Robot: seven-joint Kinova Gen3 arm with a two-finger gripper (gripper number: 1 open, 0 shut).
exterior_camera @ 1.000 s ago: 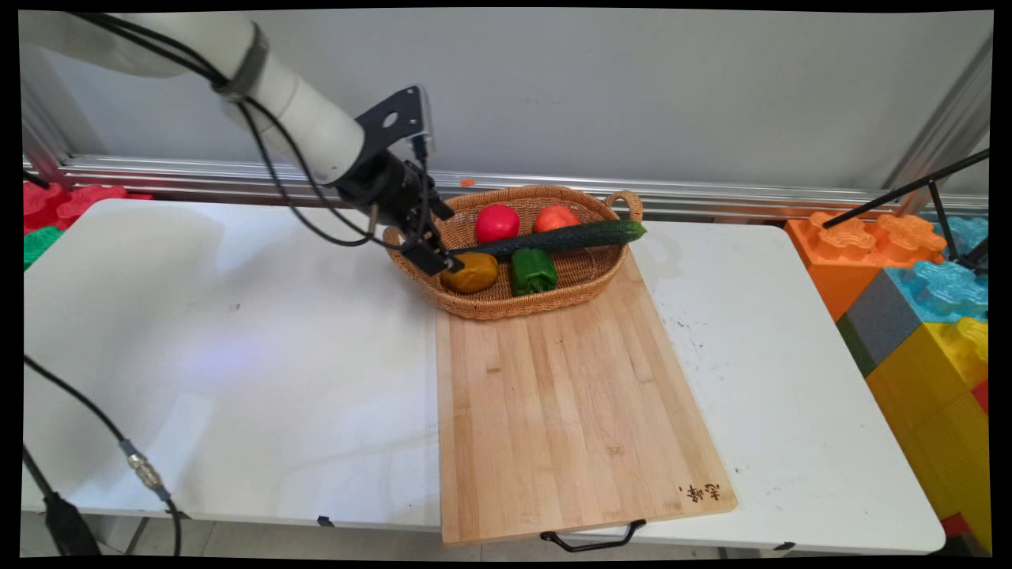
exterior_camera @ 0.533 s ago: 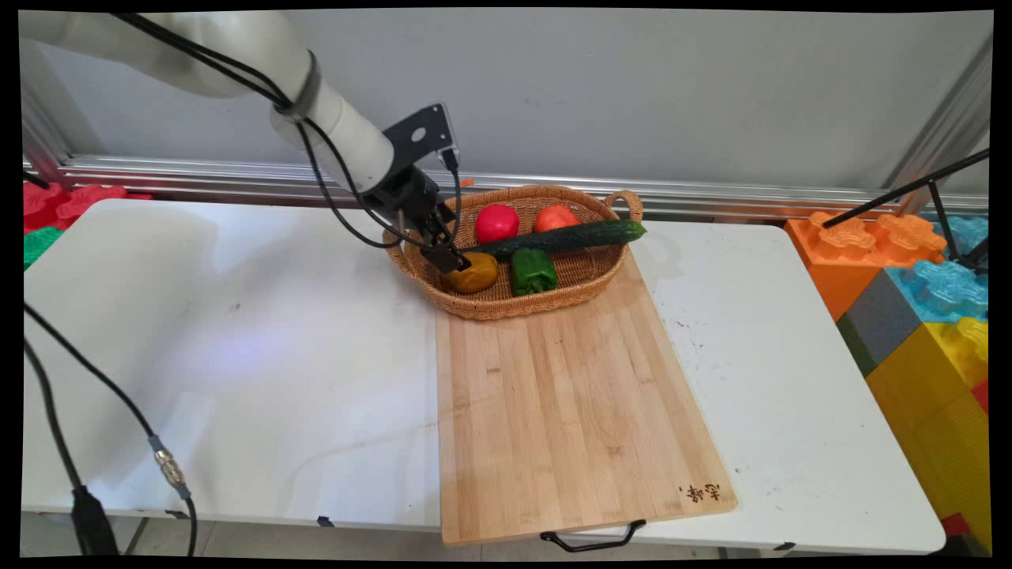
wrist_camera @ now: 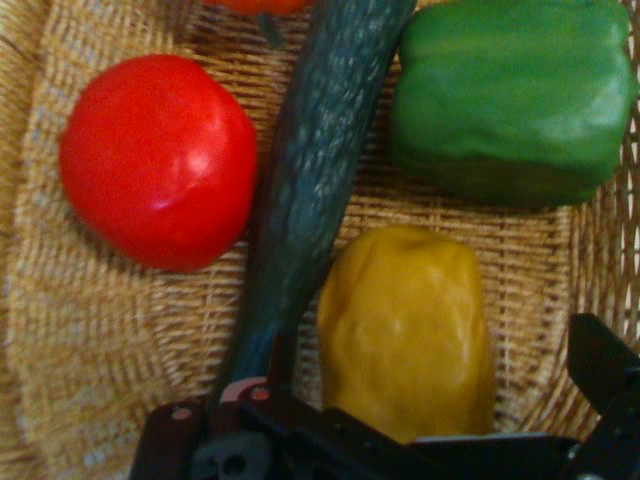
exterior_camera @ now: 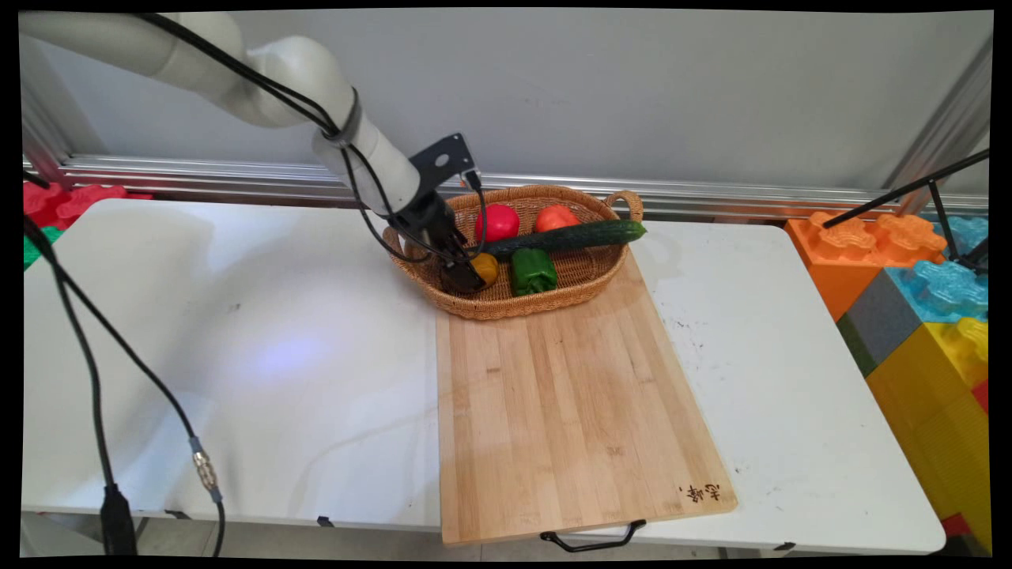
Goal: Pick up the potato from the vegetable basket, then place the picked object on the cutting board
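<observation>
Gripper point(exterior_camera: 466, 276) inside the wicker basket point(exterior_camera: 589, 292) at bench's far side, fingers apart either side of the yellow pepper point(wrist_camera: 405, 330) — not yet clamped. Cucumber point(wrist_camera: 315, 180), red tomato point(wrist_camera: 155, 160) & green pepper point(wrist_camera: 510, 95) lie close by the yellow pepper.

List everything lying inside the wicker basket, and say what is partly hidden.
In the wicker basket: red tomato, orange-red vegetable, cucumber, green pepper, yellow pepper. From the main view, the gripper covers most of the yellow pepper.
</observation>
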